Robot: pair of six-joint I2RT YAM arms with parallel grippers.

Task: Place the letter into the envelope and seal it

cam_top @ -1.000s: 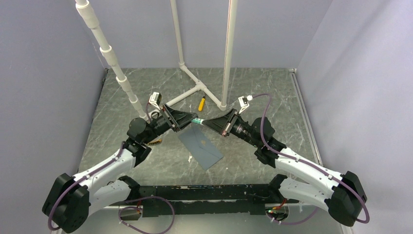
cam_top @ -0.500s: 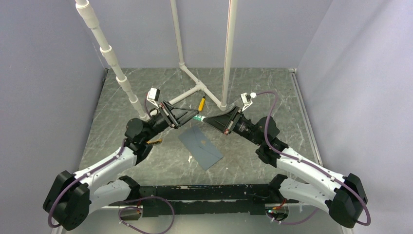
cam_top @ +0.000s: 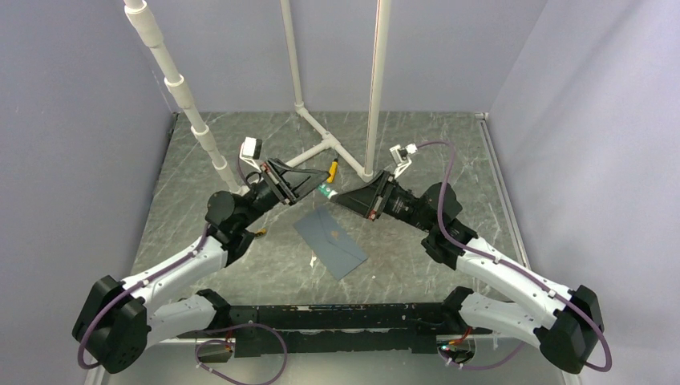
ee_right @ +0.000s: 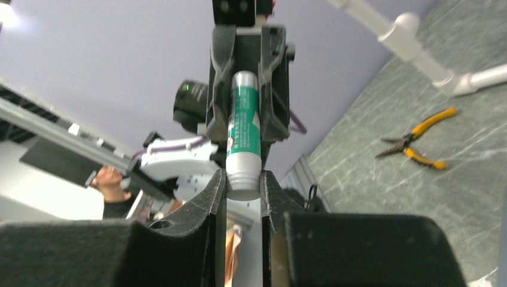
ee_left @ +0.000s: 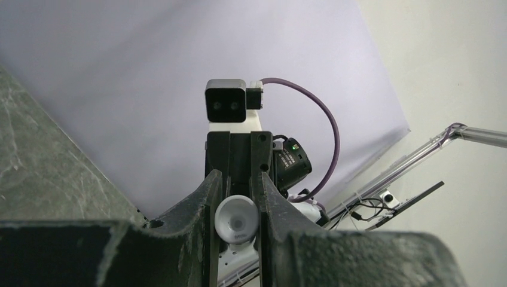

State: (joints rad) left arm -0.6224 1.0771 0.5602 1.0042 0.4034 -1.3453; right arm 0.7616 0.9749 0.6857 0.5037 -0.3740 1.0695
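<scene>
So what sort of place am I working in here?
Probably a lab test cell for robots: plain lilac walls box in a marbled table, a white pipe frame stands at the back, and pliers lie near it.

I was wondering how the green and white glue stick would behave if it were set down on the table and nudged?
The glue stick is a round, smooth tube, so it would probably roll on the table. It looks rigid and light, and its slick plastic might slip in the right gripper.

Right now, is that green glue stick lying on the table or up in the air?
Up in the air: left gripper and right gripper each pinch one end of the glue stick.
</scene>
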